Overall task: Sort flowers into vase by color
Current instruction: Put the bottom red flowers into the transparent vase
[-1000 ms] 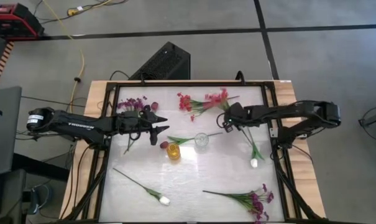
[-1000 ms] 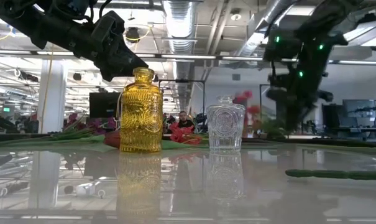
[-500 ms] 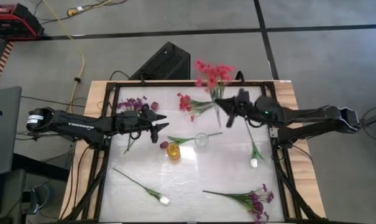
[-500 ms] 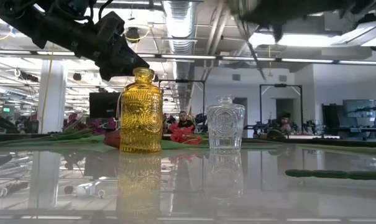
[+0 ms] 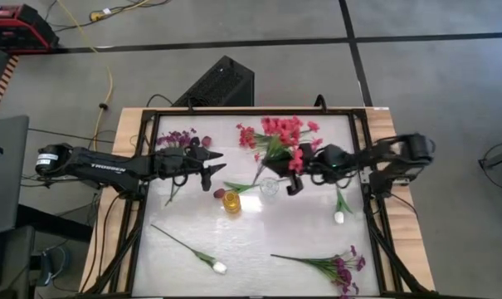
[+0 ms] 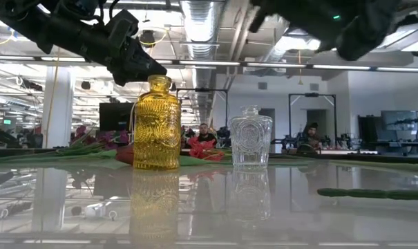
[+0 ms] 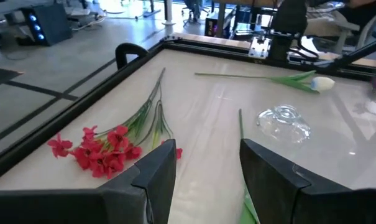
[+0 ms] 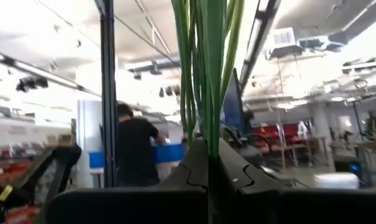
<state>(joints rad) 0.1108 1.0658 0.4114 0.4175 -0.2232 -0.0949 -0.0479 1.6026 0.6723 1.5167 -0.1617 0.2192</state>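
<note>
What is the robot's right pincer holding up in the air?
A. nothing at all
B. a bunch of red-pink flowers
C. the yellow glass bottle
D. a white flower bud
B: seen from above, the right pincer is shut on the thin green stems of a bunch of red-pink flowers, lifted beside the small clear glass vase, and its wrist camera shows those stems clamped between its dark fingers.

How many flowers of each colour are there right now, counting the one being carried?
Red sprays: 2, one held in the right gripper
Purple sprays: 2
White buds: 2
Dark reddish buds: 2
Total: 8
</note>
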